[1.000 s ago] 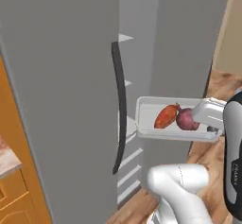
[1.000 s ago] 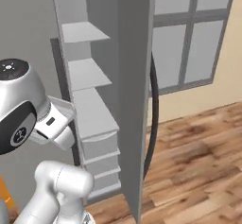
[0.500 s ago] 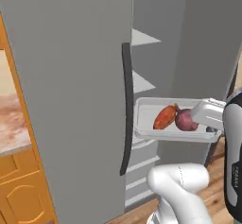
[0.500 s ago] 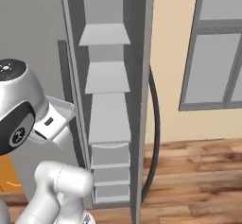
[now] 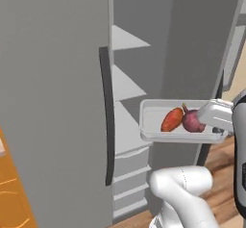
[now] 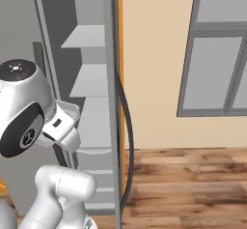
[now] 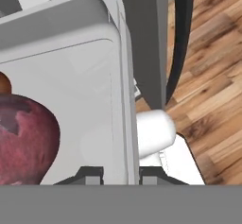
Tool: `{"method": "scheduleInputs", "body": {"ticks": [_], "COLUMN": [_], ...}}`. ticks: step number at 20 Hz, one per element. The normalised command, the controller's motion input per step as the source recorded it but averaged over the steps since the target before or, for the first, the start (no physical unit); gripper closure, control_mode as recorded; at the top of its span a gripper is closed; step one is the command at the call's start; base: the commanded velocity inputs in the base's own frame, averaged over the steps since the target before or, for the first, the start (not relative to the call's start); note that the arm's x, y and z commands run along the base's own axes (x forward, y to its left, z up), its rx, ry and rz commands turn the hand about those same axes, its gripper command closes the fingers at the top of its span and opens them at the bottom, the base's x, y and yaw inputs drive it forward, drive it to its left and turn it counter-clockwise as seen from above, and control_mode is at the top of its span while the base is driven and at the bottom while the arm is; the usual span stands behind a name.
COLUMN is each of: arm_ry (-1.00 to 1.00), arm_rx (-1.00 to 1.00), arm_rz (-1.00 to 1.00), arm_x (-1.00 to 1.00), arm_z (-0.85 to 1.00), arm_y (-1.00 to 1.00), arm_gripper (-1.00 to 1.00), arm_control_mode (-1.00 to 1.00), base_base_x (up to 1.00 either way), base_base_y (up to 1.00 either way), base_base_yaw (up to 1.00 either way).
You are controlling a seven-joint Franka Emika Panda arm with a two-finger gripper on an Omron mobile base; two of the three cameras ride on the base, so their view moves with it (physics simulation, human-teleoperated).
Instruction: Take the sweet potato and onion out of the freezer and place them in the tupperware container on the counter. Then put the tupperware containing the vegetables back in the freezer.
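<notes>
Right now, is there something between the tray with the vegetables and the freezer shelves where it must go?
Nothing visible blocks it. The gripper is shut on the rim of the tray, which holds the sweet potato and onion. The freezer stands open, its shelves bare behind the tray.

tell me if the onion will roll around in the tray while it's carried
Probably somewhat: the onion is round and sits loose. The sweet potato beside it and the tupperware container's raised rim should check it. The claw grips one edge, so a tilt seems possible.

Wood floor (image 6: 193, 184); cream wall (image 6: 149, 64); grey-framed window (image 6: 217, 49)
</notes>
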Motion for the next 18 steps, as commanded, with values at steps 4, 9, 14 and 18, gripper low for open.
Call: {"method": "scheduleInputs", "body": {"ticks": [4, 9, 14, 18], "arm_ry": [0.00, 0.00, 0.03, -0.02], "arm_rx": [0.00, 0.00, 0.01, 0.08], "arm_rz": [0.00, -0.10, -0.11, -0.08], "arm_x": [0.00, 0.39, 0.74, 0.13], "arm_z": [0.00, 0.00, 0.00, 0.07], "arm_y": [0.00, 0.06, 0.21, 0.22], "arm_gripper": [1.00, 1.00, 1.00, 1.00], "arm_control_mode": [1.00, -1.00, -1.00, -1.00], "base_base_x": [0.18, 0.16, 0.00, 0.00], "base_base_y": [0.11, 0.04, 0.00, 0.00], "base_base_yaw": [-0.20, -0.09, 0.00, 0.00]}}
